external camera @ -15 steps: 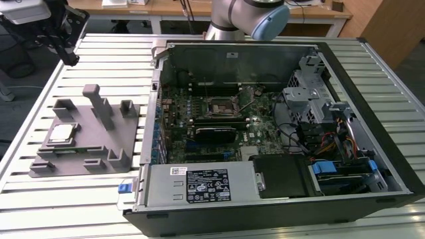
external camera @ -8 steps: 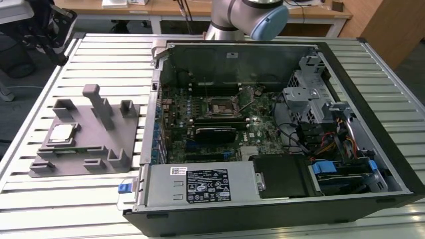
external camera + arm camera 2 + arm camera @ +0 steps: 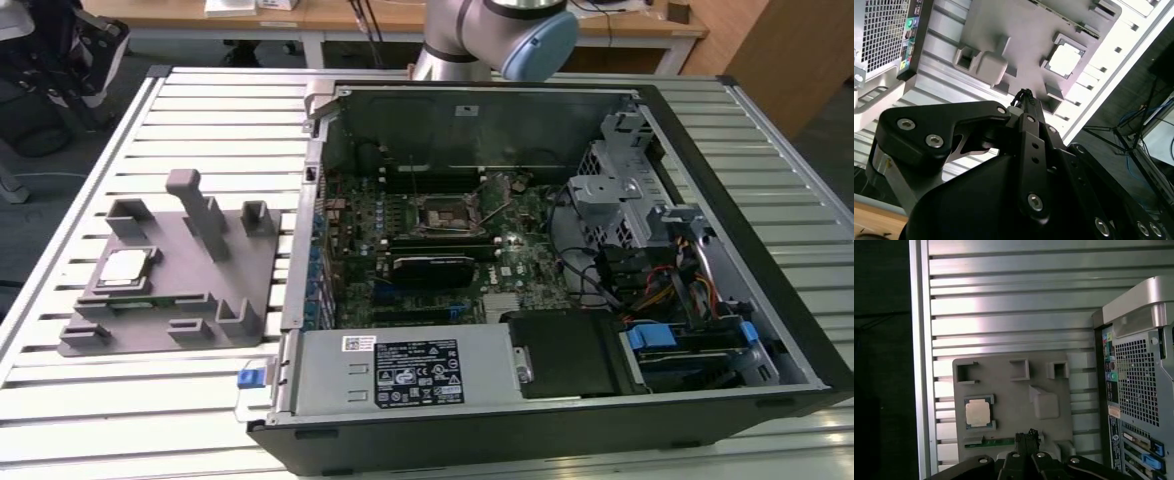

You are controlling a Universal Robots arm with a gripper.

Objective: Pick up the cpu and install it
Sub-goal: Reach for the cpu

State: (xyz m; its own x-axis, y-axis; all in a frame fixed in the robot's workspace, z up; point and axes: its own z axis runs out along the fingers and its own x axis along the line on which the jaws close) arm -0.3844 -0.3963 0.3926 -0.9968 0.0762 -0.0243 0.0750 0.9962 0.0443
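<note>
The cpu (image 3: 124, 266), a small silver square with a tan-green rim, lies flat in a pocket of the grey holder plate (image 3: 200, 300) at the exterior view's left, beside the open computer case (image 3: 534, 260). Both wrist views look down on the cpu (image 3: 1064, 61) (image 3: 978, 412) from well above. My gripper (image 3: 1024, 95) (image 3: 1027, 434) hangs high over the holder plate, its black fingers pressed together with nothing between them, off to one side of the cpu. The dark framed socket (image 3: 441, 213) sits in the middle of the motherboard inside the case.
The case's upright walls (image 3: 467, 120) surround the motherboard, with a drive cage and cables (image 3: 641, 250) at the exterior view's right. Grey posts (image 3: 200, 210) rise from the holder plate. A green memory stick (image 3: 989, 441) lies across the plate. The slatted metal table (image 3: 200, 110) ends near the plate.
</note>
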